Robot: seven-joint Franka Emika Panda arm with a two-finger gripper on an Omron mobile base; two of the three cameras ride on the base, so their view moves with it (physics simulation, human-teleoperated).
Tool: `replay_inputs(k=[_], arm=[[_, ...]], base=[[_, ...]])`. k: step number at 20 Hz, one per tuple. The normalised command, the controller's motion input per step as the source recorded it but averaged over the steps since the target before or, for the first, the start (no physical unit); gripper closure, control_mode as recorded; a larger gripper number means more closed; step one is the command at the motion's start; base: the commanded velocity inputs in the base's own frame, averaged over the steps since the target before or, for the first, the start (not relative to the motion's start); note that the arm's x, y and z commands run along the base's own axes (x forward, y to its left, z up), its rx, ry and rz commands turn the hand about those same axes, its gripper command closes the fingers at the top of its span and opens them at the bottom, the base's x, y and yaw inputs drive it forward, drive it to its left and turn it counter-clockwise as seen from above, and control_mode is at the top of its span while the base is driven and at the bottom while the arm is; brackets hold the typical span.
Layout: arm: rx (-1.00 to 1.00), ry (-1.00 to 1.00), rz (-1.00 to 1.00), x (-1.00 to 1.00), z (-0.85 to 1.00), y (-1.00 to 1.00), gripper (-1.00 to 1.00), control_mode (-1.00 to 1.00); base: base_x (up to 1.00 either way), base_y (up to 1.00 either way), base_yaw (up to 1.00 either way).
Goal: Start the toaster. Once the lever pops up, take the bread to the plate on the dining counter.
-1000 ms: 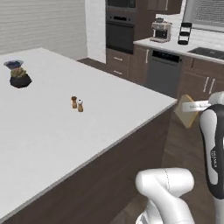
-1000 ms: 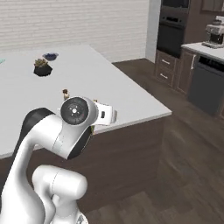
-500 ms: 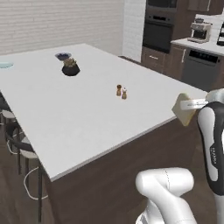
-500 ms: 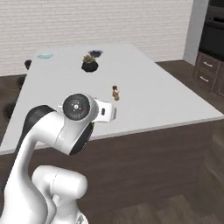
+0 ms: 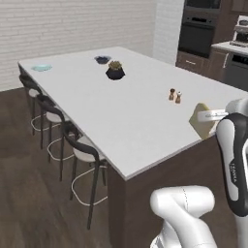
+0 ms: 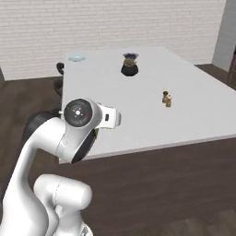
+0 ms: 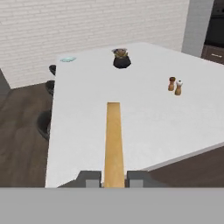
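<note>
Tan, flat bread (image 7: 113, 140) in hand (image 7: 113, 178)

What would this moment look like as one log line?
carrying: bread in gripper | jaws: shut on bread | target: plate at far corner of dining counter

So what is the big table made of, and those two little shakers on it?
The dining counter looks like smooth white stone or laminate on top, plain and matte, with a dark brown wood-grain base. The two shakers look like wood, one brown, one with a white top, but they are too small to be sure.
</note>
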Motion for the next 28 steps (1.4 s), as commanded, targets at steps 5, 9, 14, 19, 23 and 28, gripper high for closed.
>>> replay_inputs(k=[5,9,14,19,23,28], arm=[[0.00,0.00,0.00,0.00,0.00,0.00,1.00,1.00],[0.00,0.00,0.00,0.00,0.00,0.00,1.00,1.00],[0.00,0.00,0.00,0.00,0.00,0.00,1.00,1.00],[0.00,0.00,0.00,0.00,0.00,0.00,1.00,1.00],[0.00,0.00,0.00,0.00,0.00,0.00,1.00,1.00],[0.00,0.00,0.00,0.00,0.00,0.00,1.00,1.00]], base=[[0.25,1.00,0.00],[0.29,1.00,0.00],[0.42,1.00,-0.07],[0.53,1.00,-0.16],[0.54,1.00,-0.18],[0.53,1.00,-0.18]])
